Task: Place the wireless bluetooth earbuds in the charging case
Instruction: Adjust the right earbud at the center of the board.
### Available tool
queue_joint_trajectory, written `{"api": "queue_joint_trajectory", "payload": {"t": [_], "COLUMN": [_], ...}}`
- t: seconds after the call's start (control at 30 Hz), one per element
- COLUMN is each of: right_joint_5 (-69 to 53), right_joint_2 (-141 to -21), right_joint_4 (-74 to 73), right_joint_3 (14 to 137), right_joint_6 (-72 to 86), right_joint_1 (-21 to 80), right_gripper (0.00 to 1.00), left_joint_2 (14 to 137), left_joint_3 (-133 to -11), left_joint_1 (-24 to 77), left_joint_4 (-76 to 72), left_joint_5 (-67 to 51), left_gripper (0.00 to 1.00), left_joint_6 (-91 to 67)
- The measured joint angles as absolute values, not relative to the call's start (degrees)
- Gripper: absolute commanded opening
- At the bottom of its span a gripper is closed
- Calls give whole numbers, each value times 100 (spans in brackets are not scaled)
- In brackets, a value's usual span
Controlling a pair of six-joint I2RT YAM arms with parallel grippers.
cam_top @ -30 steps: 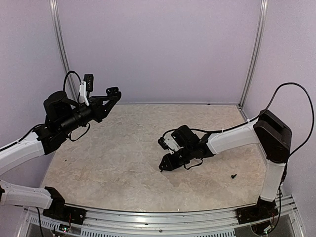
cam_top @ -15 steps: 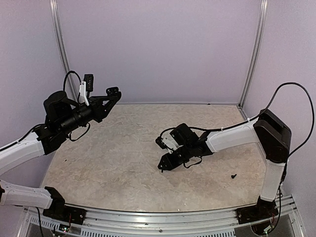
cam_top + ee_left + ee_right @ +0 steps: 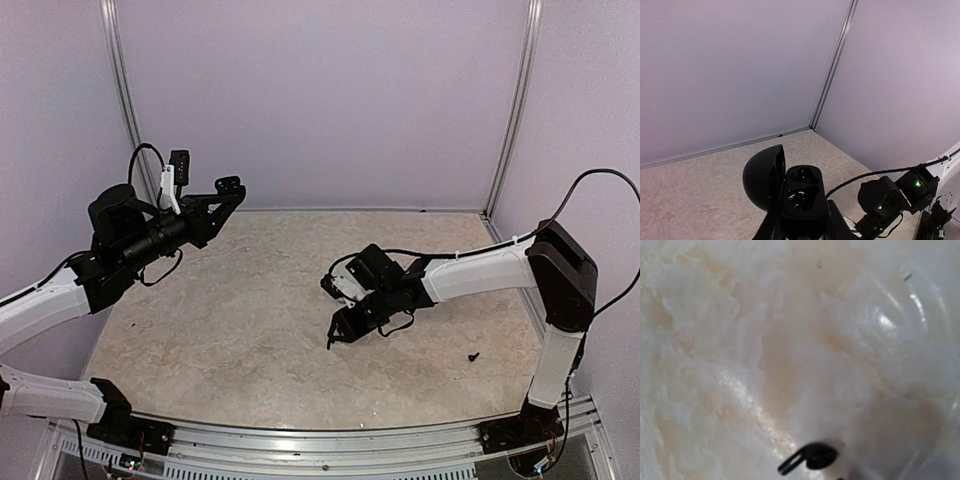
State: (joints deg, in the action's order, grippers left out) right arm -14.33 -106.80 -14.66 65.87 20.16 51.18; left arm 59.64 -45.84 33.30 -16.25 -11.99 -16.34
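A: Status?
B: Your left gripper [image 3: 231,190]: jaws clenched on the charging case [image 3: 801,197], held aloft with the lid open. No change there. Both wells look empty to me.
A: Right side?
B: Your right gripper [image 3: 335,335] is low on the surface [image 3: 230,330], well right of and below the case. In the last second its elbow swung outward; the tip barely shifted. Jaws: can't tell, wrist view is blurred.
A: And the earbuds?
B: Not confirmed. 1 small black object [image 3: 812,458] under that wrist camera, 1 black bit [image 3: 473,355] further right of the case. You've got 0 of 2 seated; I'd expect a pick next.
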Motion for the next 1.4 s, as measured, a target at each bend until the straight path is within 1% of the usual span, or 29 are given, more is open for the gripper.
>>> {"api": "queue_joint_trajectory", "payload": {"t": [0.53, 0.77, 1.1, 1.4], "right_joint_5": [-1723, -1721, -1372, -1234], "right_joint_2": [-11325, -11382, -11485, -11819], "right_joint_4": [-1474, -1549, -2088, -2521], "right_joint_3": [7083, 7144, 7526, 7994], "right_joint_6": [1949, 1839, 1389, 1074], "right_joint_1": [5118, 5118, 5131, 5212], "right_gripper": [26, 25, 21, 22], "left_joint_2": [5937, 5935, 5935, 5937], "left_joint_3": [-4584, -4584, -4582, -4582], "left_joint_1": [3330, 3330, 3330, 3330], "left_joint_4": [-1623, -1625, -1625, -1625], "left_joint_5": [-1199, -1199, -1201, -1221], "left_gripper": [0, 0, 0, 0], "left_joint_6": [-1632, -1625, -1623, -1623]}}
